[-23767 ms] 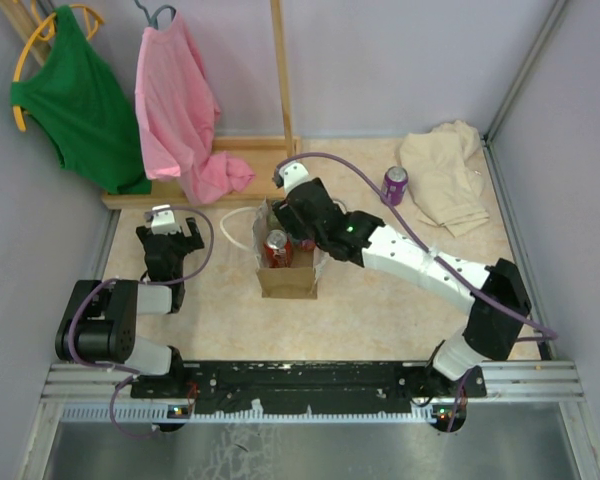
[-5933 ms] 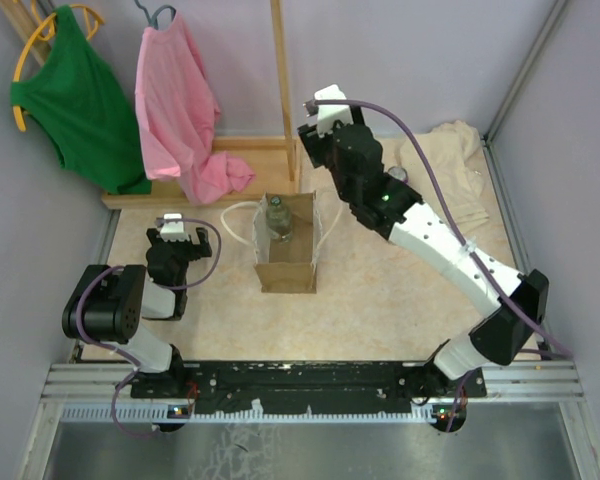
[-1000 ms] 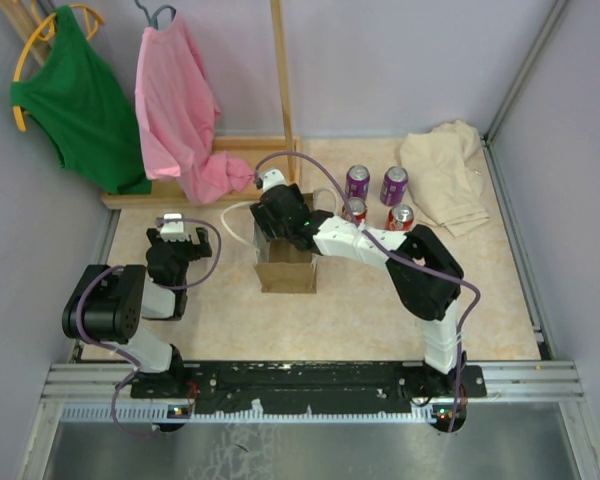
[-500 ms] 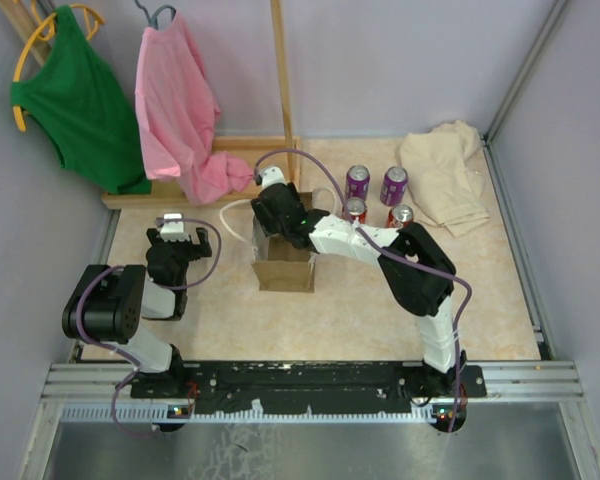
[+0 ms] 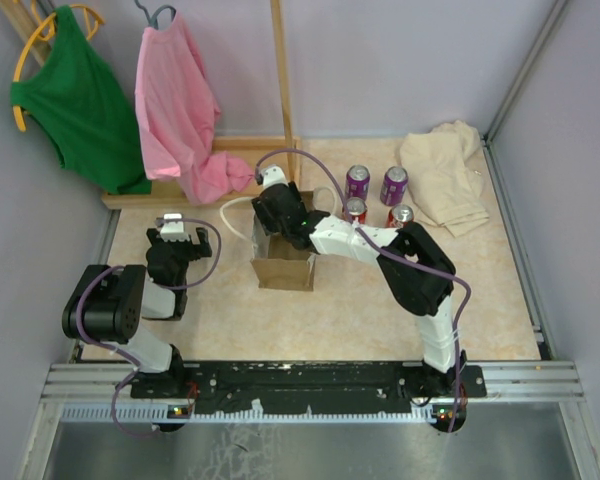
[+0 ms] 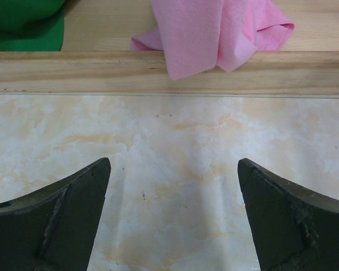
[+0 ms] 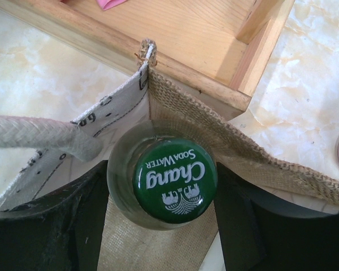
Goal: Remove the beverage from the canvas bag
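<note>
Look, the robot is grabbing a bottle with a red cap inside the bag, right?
No, the cap is green, not red. The right wrist view shows it: the right gripper is closed on the bottle inside the bag.

Just beyond the right claw [image 5: 280,226] stands a wooden rack [image 5: 277,80], the corner of its flat base nearly under the claw's tip. A pink garment [image 5: 185,110] hangs from the rack to that claw's far left. Its bunched hem lies on the base, straight ahead of the left claw [image 6: 172,217]. Further left of both claws hangs a green garment [image 5: 75,100] (on a yellow hanger [image 5: 25,60]). A crumpled cream cloth [image 5: 445,175] lies well to the right claw's right. A marbled tabletop [image 5: 230,320] lies beneath both claws.
</note>
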`<state>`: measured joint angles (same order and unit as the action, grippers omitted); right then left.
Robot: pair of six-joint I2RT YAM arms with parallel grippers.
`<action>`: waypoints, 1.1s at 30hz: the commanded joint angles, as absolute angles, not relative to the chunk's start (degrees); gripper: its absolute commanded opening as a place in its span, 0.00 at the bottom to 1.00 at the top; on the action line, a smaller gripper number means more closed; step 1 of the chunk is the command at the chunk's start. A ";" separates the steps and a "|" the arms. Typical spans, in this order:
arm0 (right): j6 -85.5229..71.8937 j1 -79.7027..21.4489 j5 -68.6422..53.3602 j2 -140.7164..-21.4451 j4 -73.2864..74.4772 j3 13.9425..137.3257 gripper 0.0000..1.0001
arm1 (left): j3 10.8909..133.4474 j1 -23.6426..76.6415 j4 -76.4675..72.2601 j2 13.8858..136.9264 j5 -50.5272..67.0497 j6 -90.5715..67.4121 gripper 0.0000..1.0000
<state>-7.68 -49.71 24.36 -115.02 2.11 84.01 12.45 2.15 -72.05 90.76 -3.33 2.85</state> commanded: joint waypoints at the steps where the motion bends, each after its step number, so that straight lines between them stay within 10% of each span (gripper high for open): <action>1: -5.01 -48.96 24.54 -111.84 -1.94 84.50 0.00 | 13.21 2.43 -74.44 91.14 -2.71 3.07 1.00; 33: -1.81 -49.00 22.75 -92.26 -6.06 83.19 0.00 | 13.18 2.45 -74.36 91.14 -2.72 3.02 1.00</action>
<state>-3.66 -49.34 21.50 -101.08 3.86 80.93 12.45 2.15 -72.05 90.76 -3.33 2.85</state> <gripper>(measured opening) 0.649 0.998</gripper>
